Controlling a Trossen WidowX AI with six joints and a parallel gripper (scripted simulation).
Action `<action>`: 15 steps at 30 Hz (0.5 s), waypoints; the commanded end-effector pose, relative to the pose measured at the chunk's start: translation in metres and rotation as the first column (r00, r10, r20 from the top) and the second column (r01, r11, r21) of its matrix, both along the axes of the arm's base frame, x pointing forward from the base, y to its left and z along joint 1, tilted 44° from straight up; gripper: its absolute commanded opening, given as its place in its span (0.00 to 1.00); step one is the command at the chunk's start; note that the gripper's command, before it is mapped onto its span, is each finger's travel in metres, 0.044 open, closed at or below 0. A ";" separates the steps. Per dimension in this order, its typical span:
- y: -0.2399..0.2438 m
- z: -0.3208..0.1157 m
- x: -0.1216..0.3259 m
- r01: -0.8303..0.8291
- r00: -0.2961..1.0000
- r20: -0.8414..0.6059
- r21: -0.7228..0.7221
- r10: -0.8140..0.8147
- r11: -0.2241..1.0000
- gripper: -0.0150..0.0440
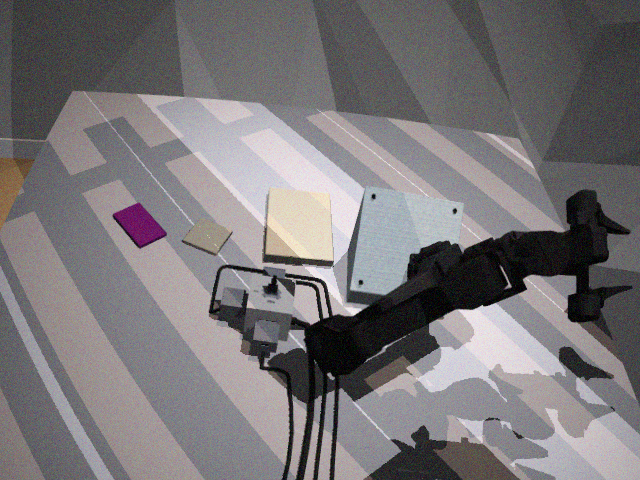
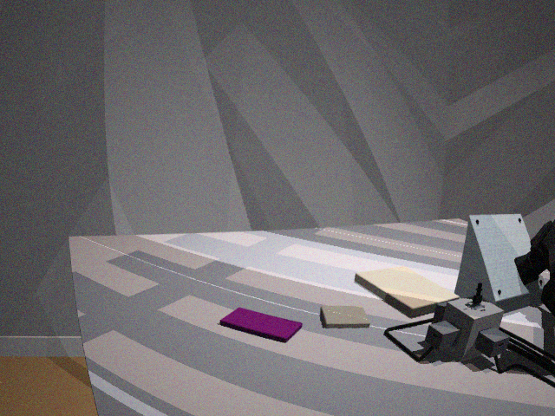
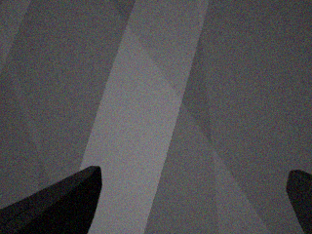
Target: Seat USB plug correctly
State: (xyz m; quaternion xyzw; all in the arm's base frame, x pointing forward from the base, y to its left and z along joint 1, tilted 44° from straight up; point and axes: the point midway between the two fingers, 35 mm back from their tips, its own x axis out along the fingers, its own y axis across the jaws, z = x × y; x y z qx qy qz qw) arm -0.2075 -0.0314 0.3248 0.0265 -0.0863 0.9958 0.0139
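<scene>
The power cube [image 1: 268,304] [image 2: 474,315] is the landmark: a grey block on the patterned bench [image 1: 170,330] [image 2: 188,358], with grey blocks [image 1: 233,299] [image 2: 442,333] at its sides and black cables [image 1: 291,413] [image 2: 529,347] around and beside it. The USB plug [image 1: 271,285] [image 2: 479,293], small and dark, stands upright on top of the power cube; I cannot tell at this scale which way round it is or how deep it sits. My claw [image 1: 630,259] [image 3: 195,178] is spread wide with nothing between its fingers, well apart from the power cube, beyond its right side in the top view; the wrist view shows the two dark fingertips against a grey wall. My black arm [image 1: 439,289] [image 2: 542,252] reaches from near the power cube's right side out to the claw, passing over part of the pale blue sloping panel [image 1: 398,232] [image 2: 499,257]. In the top view, that panel lies up and to the right of the power cube, the cream slab [image 1: 299,224] [image 2: 403,286] just above it, the small tan tile [image 1: 207,236] [image 2: 344,316] up and to its left, and the purple slab [image 1: 139,224] [image 2: 259,324] farther out to its left. All four rest on the bench.
</scene>
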 end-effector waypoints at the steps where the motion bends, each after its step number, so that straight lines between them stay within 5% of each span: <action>1: -0.003 -0.001 -0.001 -0.014 1.000 0.006 -0.001 0.014 1.000 0.98; 7: -0.098 -0.030 0.006 -0.411 0.884 0.224 -0.053 0.412 0.910 1.00; 15: -0.207 -0.082 0.090 -0.766 0.412 0.552 -0.221 0.725 0.604 1.00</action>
